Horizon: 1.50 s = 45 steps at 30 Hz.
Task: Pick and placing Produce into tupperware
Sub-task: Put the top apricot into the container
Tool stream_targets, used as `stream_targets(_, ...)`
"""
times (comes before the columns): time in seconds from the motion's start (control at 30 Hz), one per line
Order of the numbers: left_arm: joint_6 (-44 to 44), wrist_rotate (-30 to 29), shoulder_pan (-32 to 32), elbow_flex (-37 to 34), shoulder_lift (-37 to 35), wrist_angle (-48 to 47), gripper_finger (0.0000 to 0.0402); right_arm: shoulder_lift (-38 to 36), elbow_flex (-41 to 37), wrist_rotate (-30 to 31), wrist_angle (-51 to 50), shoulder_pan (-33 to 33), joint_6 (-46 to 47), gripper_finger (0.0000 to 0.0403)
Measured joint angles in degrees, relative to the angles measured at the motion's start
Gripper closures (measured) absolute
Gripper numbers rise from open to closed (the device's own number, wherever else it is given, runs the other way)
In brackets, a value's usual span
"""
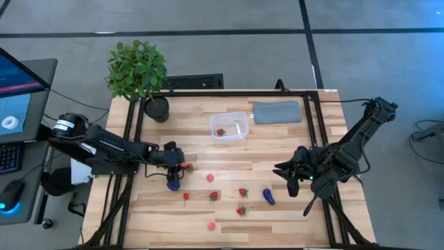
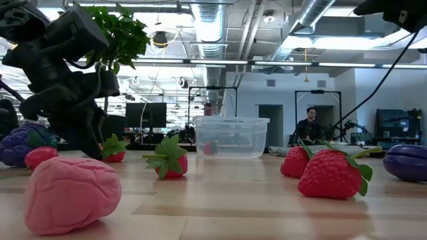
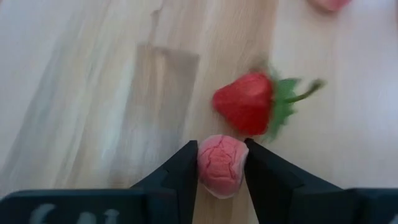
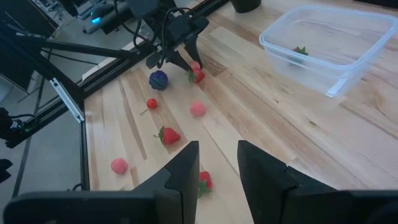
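Note:
My left gripper [image 1: 182, 167] is low over the table's left middle, shut on a small pink round piece [image 3: 222, 165]. A red strawberry [image 3: 245, 102] lies right beside it. More produce is scattered toward the near edge: a dark purple piece [image 1: 173, 185], a pink piece [image 1: 210, 178], strawberries [image 1: 243, 192], another purple piece [image 1: 268, 197]. The clear tupperware [image 1: 229, 126] stands farther back with one strawberry [image 1: 220, 131] inside. My right gripper [image 1: 288, 177] hovers open above the table's right side, touching nothing. My left gripper pinches the pink round piece's two sides [image 3: 205, 163] between its two fingers [image 3: 180, 171], coming from above and slanting down. The piece sits just beside the strawberry. Whether it is lifted clear of the table, I cannot tell.
A potted green plant [image 1: 139, 69] stands at the far left corner and a flat grey pad [image 1: 277, 112] lies right of the tupperware. Black frame rails [image 1: 132, 132] run along both table sides. Bare wood lies between the tupperware and the produce. A person [image 2: 308, 123] stands far behind.

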Motion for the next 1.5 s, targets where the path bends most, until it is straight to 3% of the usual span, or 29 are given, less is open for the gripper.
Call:
stream_targets(0.47, 6.5, -3.1, 4.0, 8.0, 0.0, -8.4, 0.0292, 0.0, 0.0, 0.0, -0.1, 0.0, -0.1, 0.0271)
stream_targets(1.03, 20.5, -3.1, 15.4, 22.6, -0.1, -5.4, 0.0292, 0.0, 0.0, 0.0, -0.2, 0.0, -1.5, 0.0271)
stream_targets(1.23, 22.1, 0.8, 21.6, 24.9, -0.1, 1.0, 0.0292, 0.5, 0.0, 0.1, -0.2, 0.0, -1.6, 0.0271)
stream_targets(1.5, 22.0, 5.4, 25.5, 29.7, 5.3, 1.2, 0.0292, 1.6, 0.0, 0.9, -0.4, 0.0, -1.7, 0.0271)
